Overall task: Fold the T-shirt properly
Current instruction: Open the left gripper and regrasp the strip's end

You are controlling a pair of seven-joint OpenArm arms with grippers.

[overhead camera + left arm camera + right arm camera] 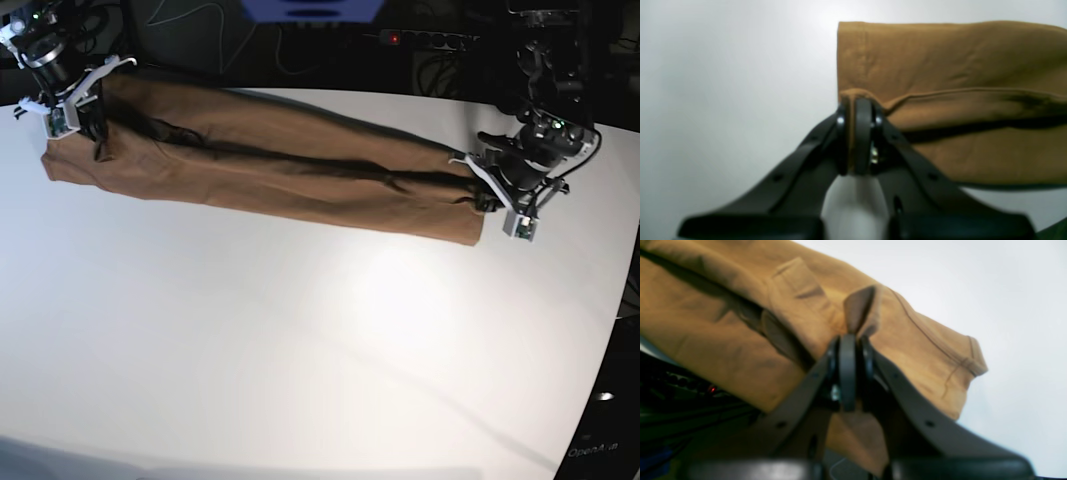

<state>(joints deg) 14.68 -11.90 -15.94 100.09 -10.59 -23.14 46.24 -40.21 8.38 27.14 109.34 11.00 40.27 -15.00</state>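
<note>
Tan-brown T-shirt (270, 165) stretched as one long narrow band across the far part of the white desk (300, 350), long axis running straight from claw to claw. Pinched at one end by the left claw (487, 178), at the other by the right claw (75, 100), both closed tight on a fabric corner. Looked soft, thin, already folded lengthwise, slightly creased, with edges not quite even.

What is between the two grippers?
In the base view, the T-shirt stretches between the left gripper and right gripper, each shut on an end.
</note>
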